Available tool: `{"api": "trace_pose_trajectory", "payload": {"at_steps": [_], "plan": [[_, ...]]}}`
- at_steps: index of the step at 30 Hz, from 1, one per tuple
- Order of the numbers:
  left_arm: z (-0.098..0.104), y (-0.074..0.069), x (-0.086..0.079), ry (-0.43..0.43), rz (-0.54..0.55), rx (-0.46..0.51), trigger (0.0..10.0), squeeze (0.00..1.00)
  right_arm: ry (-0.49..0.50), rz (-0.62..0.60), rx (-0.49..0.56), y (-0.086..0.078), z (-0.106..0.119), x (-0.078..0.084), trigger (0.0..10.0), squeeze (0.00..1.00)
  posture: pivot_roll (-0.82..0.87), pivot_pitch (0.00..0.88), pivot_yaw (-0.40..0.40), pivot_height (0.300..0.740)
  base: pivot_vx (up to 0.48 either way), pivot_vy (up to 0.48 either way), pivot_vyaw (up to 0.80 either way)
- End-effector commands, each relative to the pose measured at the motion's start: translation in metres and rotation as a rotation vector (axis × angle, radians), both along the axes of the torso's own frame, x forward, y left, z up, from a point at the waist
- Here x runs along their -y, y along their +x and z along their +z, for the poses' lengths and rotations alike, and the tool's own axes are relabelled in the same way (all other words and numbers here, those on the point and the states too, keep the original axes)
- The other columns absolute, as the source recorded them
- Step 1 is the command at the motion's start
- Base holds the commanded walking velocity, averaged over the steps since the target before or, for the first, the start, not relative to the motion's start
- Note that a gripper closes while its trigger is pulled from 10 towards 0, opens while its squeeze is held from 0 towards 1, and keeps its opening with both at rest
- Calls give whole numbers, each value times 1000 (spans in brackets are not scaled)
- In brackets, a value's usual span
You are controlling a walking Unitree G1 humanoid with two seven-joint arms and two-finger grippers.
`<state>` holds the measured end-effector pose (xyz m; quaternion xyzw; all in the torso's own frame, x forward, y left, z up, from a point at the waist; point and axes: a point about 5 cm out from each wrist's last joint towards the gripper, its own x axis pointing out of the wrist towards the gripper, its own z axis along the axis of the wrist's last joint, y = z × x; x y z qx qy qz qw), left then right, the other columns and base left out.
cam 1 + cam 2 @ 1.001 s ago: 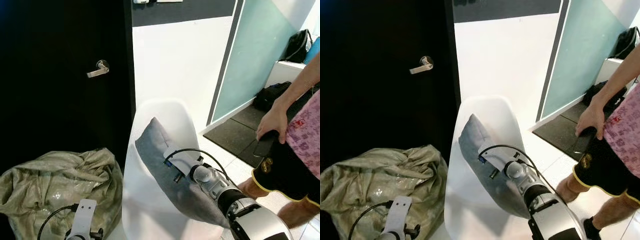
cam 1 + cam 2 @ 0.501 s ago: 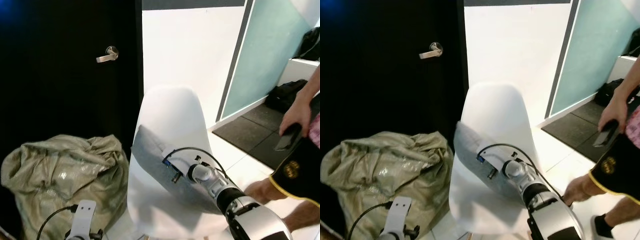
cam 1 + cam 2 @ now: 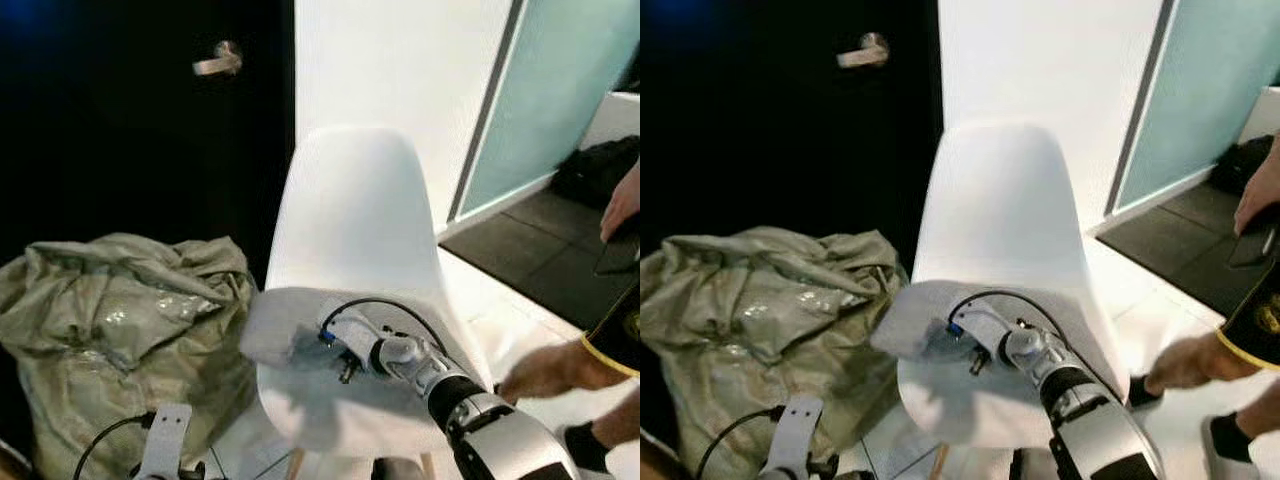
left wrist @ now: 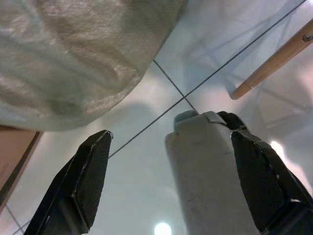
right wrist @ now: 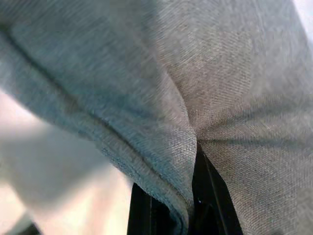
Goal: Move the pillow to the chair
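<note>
Right gripper [image 5: 168,215] clamped on a bunched fold of the grey pillow [image 3: 275,325]. Pillow hangs from it above the white chair [image 3: 350,210] seat, one end overhanging beyond the fingertips. Soft, light, limp: probably best held by pinching a fold or corner. Left gripper [image 4: 166,171] idle, fingers apart.

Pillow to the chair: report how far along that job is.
Not yet done: the grey pillow is held above the white chair seat, one end overhanging the seat's edge. In hand: the right gripper is pinched on its fabric. Left: set it down, let go and pull the arm clear. The left gripper hangs open above the floor.
</note>
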<state>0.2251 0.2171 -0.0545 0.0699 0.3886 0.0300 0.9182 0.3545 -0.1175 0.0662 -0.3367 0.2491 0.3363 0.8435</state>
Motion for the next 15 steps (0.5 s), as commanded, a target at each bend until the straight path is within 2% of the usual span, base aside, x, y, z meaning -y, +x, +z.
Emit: {"api": "trace_pose_trajectory", "payload": {"at_steps": [1,5,6,9,11,13,15], "plan": [[0,-1,-2,12,-11,-1,10000,0,-41,-21,4,2,0,5,10000,0,-86,40,-36,545,0,0,0],[-1,-3,-3,13,-11,-1,10000,0,-104,-111,79,9,8,18,10000,0,-68,63,-36,525,0,0,0],[-1,-4,-4,14,-10,-1,10000,0,-97,-157,107,13,13,22,10000,0,-65,69,-33,520,0,0,0],[-1,-4,-4,14,-10,-1,10000,0,-90,-187,125,15,17,25,10000,0,-64,71,-32,515,0,0,0],[-2,-6,-5,16,-12,-3,10000,0,-24,-250,148,20,25,28,10000,0,-59,81,-29,505,0,0,0],[-2,-7,-5,17,-12,-4,10000,0,1,-267,144,21,26,28,10000,0,-59,81,-29,500,0,0,0],[-3,-9,-7,20,-13,-8,10000,0,103,-297,52,18,21,25,10000,0,-55,95,-24,491,0,0,0]]}}
